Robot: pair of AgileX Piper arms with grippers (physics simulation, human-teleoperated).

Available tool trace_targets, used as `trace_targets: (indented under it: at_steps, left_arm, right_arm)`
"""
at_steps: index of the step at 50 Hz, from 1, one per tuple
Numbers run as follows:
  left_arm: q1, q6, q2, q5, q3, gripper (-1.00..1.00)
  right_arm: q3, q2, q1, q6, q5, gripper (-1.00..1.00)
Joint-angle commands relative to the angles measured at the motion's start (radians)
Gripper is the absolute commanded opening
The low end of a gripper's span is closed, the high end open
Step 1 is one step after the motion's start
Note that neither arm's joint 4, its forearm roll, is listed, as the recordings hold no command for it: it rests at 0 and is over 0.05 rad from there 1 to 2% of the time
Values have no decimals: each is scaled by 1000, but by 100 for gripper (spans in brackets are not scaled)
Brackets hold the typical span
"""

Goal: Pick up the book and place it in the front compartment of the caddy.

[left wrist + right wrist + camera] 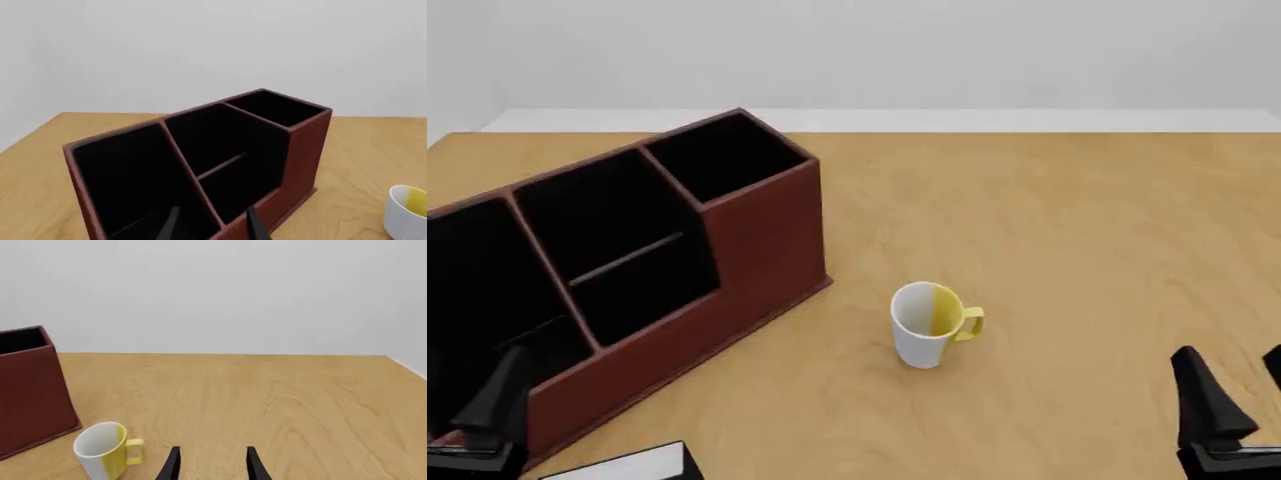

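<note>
The book (627, 466) lies flat at the table's near edge, white page edges showing, just in front of the caddy's near corner; the frame cuts off part of it. The dark red-brown caddy (761, 240) stands at the left, angled, its black-lined slots open upward. It also shows in the left wrist view as the caddy (303, 155). My left gripper (467, 410) hovers open at the caddy's near end, fingertips (171, 222) apart with nothing between them. At the near right, my right gripper (1238, 385) is open and holds nothing.
A white-and-yellow mug (930, 325) stands upright right of the caddy, handle to the right. The right wrist view shows the mug (103, 449) and the caddy's end wall (30, 390). Bare wooden table (1068, 220) stretches beyond, ending at a white wall.
</note>
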Motion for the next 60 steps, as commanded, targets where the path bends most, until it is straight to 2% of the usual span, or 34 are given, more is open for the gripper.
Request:
trace_targets:
  at_steps: [1, 6, 11, 12, 13, 14, 16, 17, 19, 21, 22, 23, 25, 26, 27, 30, 31, 33, 34, 37, 38, 40, 42, 44, 45, 47, 50, 51, 53, 56, 59, 60]
  left_arm:
    - [-15, 35, 0, -8, -3, 100]
    - [-91, 61, 2, 10, -34, 100]
    - [-174, 134, 1, 58, -94, 100]
    - [-211, 182, 3, 75, -107, 100]
    - [-247, 187, 5, 99, -126, 100]
    - [-290, 194, 4, 133, -163, 100]
    - [-317, 202, 30, 157, -192, 100]
    - [-340, 249, 78, 169, -240, 100]
    - [-353, 228, 166, 187, -318, 100]
    - [-350, 280, 177, 193, -358, 100]
    - [-359, 255, 228, 208, -401, 100]
    - [-357, 297, 263, 213, -442, 100]
    - [-383, 277, 300, 260, -503, 100]
    - [-413, 320, 290, 292, -525, 100]
    - [-413, 320, 290, 293, -525, 100]
    - [-476, 369, 336, 397, -584, 100]
    - [-476, 369, 336, 397, -584, 100]
    - [-478, 337, 381, 459, -657, 100]
    - [-501, 379, 365, 497, -671, 100]
    - [-590, 387, 341, 629, -727, 100]
    - [-586, 381, 355, 647, -751, 100]
    - [-656, 410, 356, 775, -817, 100]
    - [-672, 380, 385, 829, -861, 100]
    - [-713, 426, 384, 910, -911, 100]
    - [-706, 409, 411, 930, -938, 100]
    - [-753, 428, 419, 1021, -985, 100]
    - [-766, 460, 432, 1080, -1011, 100]
    - [-794, 492, 440, 1149, -1020, 100]
    - [-803, 464, 460, 1176, -1063, 100]
    - [-823, 459, 496, 1219, -1113, 100]
    - [-837, 441, 525, 1219, -1133, 100]
    - [-852, 448, 526, 1220, -1114, 100]
  right_arm:
    - [0, 8, -8, 8, 5, 100]
    - [0, 17, 7, -2, 8, 100]
    - [0, 43, 15, 5, -7, 100]
    - [0, 61, 17, 5, -18, 100]
    - [0, 57, 17, 5, -16, 100]
    - [0, 50, 25, 5, -10, 100]
    - [0, 46, 28, 5, -7, 100]
    - [0, 70, 24, 9, -24, 100]
    - [0, 96, 24, 13, -44, 100]
    - [0, 117, 29, 11, -56, 100]
    - [0, 125, 33, 13, -63, 100]
    - [0, 138, 31, 13, -71, 100]
    - [0, 144, 33, 14, -76, 100]
    - [0, 150, 31, 14, -82, 100]
    - [0, 151, 31, 14, -82, 100]
    - [0, 167, 33, 14, -93, 100]
    - [0, 167, 33, 14, -93, 100]
    - [0, 179, 43, 11, -97, 100]
    - [0, 179, 43, 12, -98, 100]
    - [0, 199, 45, 10, -113, 100]
    - [0, 202, 46, 11, -114, 100]
    - [0, 203, 45, 11, -113, 100]
    - [0, 194, 45, 11, -106, 100]
    - [0, 202, 44, 13, -111, 100]
    - [0, 204, 43, 14, -113, 100]
    - [0, 213, 45, 11, -117, 100]
    - [0, 206, 47, 9, -112, 100]
    - [0, 207, 49, 10, -110, 100]
    - [0, 209, 45, 9, -112, 100]
    - [0, 198, 46, 8, -105, 100]
    - [0, 204, 46, 8, -107, 100]
    - [0, 206, 46, 9, -108, 100]
